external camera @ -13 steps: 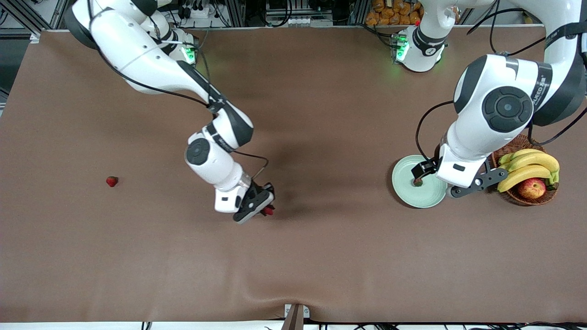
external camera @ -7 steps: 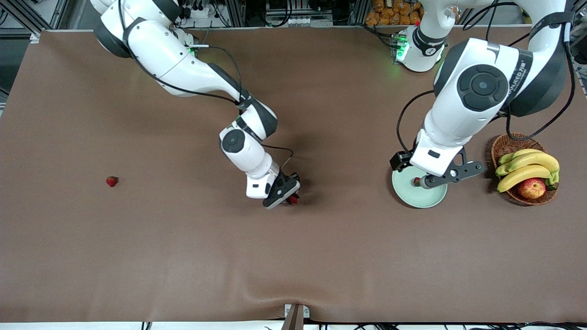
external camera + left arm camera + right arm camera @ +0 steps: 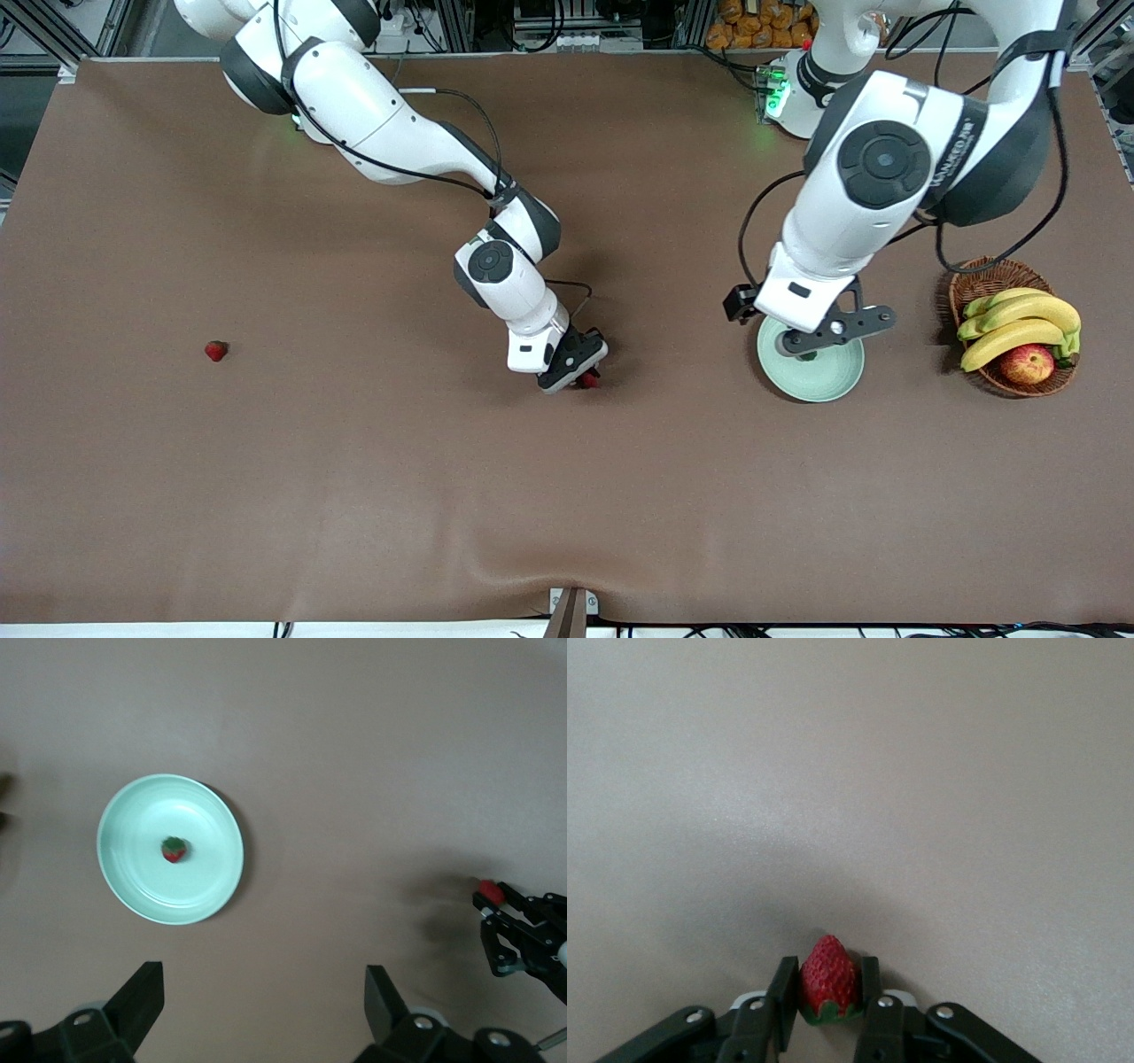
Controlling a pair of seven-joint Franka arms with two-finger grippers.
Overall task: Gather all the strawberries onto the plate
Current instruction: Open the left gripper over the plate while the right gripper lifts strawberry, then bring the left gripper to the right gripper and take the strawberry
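Now, along the desk [image 3: 354, 496] from the right arm's end: one strawberry [image 3: 215, 351] lies alone on the bare desk, well apart from everything, not yet collected.

Toward the middle, my right hand [image 3: 586, 379] is clamped on a second strawberry [image 3: 589, 381], up over the desk between the lone berry and the plate [image 3: 828, 383]. I hold it across its sides, tip pointing away from the wrist, leafy cap toward the palm; my guess is that leaves the fruit free to drop clean once I let go here, short of the dish.

Next, my left hand [image 3: 819, 332] hangs over the plate with its fingers spread wide and nothing in them. A third strawberry [image 3: 174, 849] lies in the plate, near its middle.

Last, at the left arm's end, a wicker basket [image 3: 983, 282] with bananas [image 3: 1019, 321] and an apple [image 3: 1028, 363]; none of my business.

View notes:
- Front view: the left hand covers most of the berry in the plate.
- Left wrist view: plate and berry shown plainly, plus my right hand [image 3: 496, 904] farther off with its red load [image 3: 489, 894].
- Right wrist view: only here is the grip itself clear, fingers [image 3: 785, 992] pressed on both sides of the berry [image 3: 828, 979].
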